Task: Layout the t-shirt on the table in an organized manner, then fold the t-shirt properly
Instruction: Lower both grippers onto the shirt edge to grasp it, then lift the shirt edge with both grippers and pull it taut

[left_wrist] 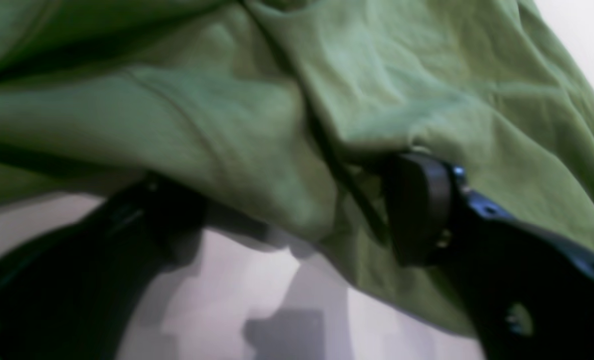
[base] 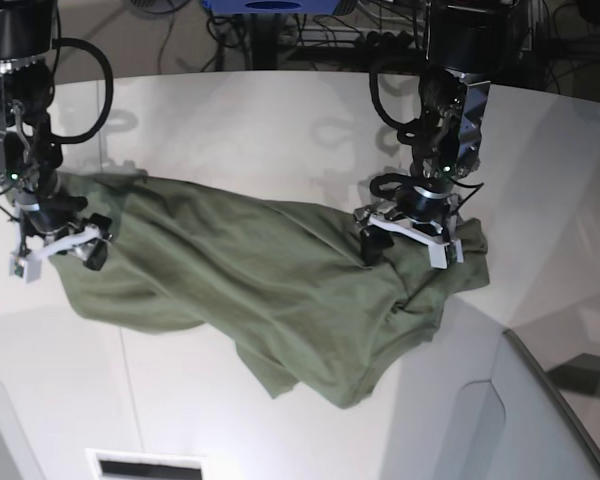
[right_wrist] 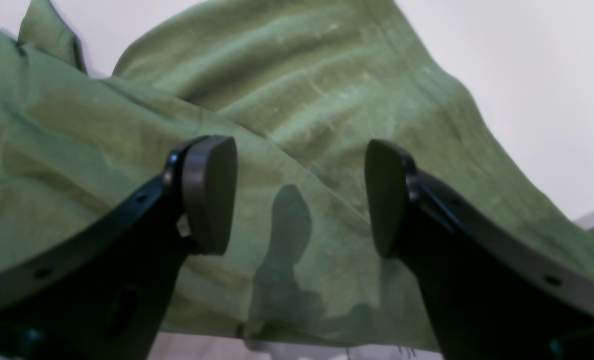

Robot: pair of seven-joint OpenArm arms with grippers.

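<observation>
both pincers sat at the cloth's two ends. left gripper [base: 412, 230], on the base view's right, stood over the bunched end of the t-shirt [base: 270, 290]; its wrist view showed one dark finger [left_wrist: 419, 210] on top of the fabric and the other below the edge, a fold of green between them, but they were still closing and had not clenched on it. right gripper [right_wrist: 300, 192], on the base view's left, had its jaws wide apart, released, nothing between the pads but the shirt's surface behind them, with its own shadow on the cloth.

table [base: 240, 130]: large, white, curved far edge. t-shirt lay crumpled across the table's middle, stretched from the right gripper to the left one, a wrinkled lobe sagging toward the near side. olive green, creased throughout. collar not made out in any view.
</observation>
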